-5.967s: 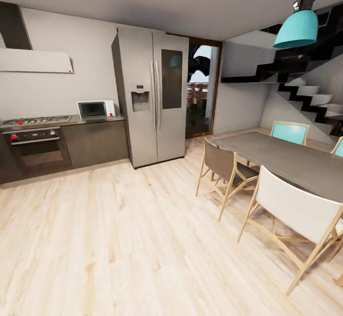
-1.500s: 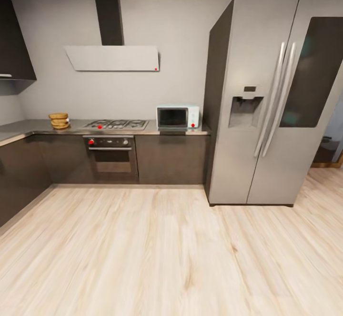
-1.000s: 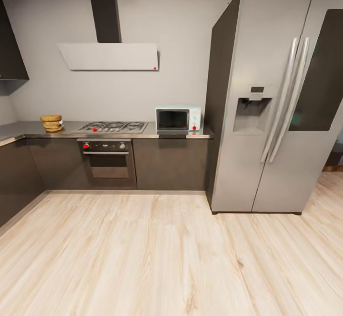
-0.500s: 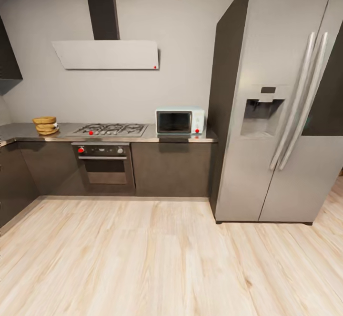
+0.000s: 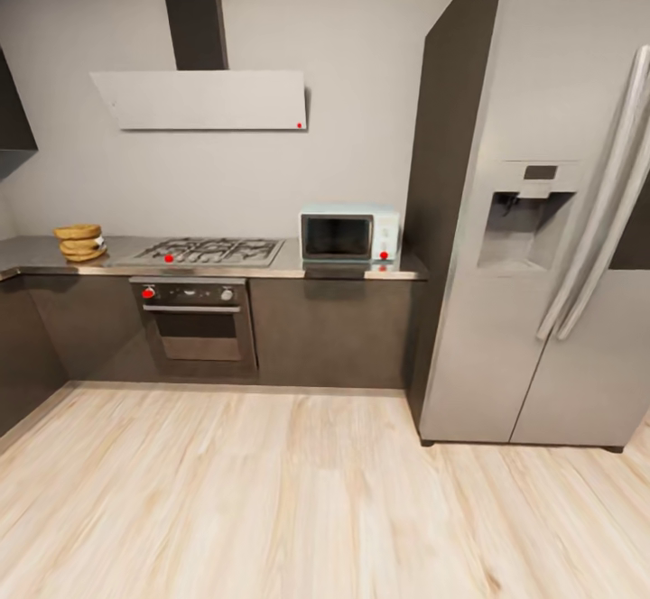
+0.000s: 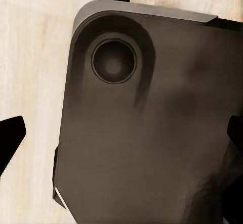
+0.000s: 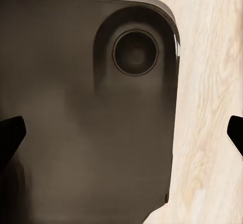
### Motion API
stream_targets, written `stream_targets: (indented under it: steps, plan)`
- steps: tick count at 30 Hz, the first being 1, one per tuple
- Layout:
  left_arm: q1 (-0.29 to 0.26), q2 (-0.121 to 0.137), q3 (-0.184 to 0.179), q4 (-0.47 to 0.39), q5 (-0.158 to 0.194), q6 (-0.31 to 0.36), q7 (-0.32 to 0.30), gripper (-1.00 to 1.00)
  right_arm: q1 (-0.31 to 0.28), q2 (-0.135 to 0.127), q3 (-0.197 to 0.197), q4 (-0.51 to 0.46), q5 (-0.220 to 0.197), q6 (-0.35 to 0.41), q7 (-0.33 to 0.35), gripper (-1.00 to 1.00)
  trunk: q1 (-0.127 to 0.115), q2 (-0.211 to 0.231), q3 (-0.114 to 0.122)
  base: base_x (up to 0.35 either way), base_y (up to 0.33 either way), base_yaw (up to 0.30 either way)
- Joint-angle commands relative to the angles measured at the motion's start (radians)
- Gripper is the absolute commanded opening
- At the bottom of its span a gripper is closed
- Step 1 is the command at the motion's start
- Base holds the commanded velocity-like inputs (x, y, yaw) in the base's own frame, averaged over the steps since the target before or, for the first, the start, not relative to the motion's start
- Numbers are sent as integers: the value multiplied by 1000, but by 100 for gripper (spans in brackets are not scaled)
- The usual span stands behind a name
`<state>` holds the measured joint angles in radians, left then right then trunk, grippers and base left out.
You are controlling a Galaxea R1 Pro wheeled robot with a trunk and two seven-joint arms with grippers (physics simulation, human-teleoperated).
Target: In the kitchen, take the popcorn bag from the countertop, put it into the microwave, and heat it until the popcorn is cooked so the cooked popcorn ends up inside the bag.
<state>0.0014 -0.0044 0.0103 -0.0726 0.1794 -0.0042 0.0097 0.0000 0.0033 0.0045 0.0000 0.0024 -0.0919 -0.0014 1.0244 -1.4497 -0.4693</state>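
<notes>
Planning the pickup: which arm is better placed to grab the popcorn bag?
Left, tentatively: the tan wrinkled paper sack sits far left on the light-grey countertop, though the robot stands far off.

A home kitchen [image 5: 361, 85]: gas hob [image 5: 212, 251] and oven [image 5: 192, 319] under a white hood [image 5: 203, 99], microwave [image 5: 349, 236] at twelve o'clock (fridge [image 5: 551, 220] at two o'clock).

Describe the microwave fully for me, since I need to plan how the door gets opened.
The microwave is a small pale-blue box with a dark glass door on its left part and a pale control panel on the right carrying a red-marked knob near the bottom. The door looks shut. It stands upright on the countertop, right of the gas hob and close beside the fridge; whether it touches the fridge cannot be told. No handle can be made out from here.
</notes>
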Motion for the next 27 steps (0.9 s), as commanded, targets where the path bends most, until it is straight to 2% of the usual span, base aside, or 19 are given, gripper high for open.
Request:
stream_targets:
  steps: [1,27]
  plan:
    - [0,0,0,-1,6,0,1,100,0,0,0,0,0,-3,0,100,1,0,-1,326,0,0]
    - [0,0,0,-1,6,0,1,100,0,0,1,0,-1,-3,0,100,1,0,-1,326,0,0]
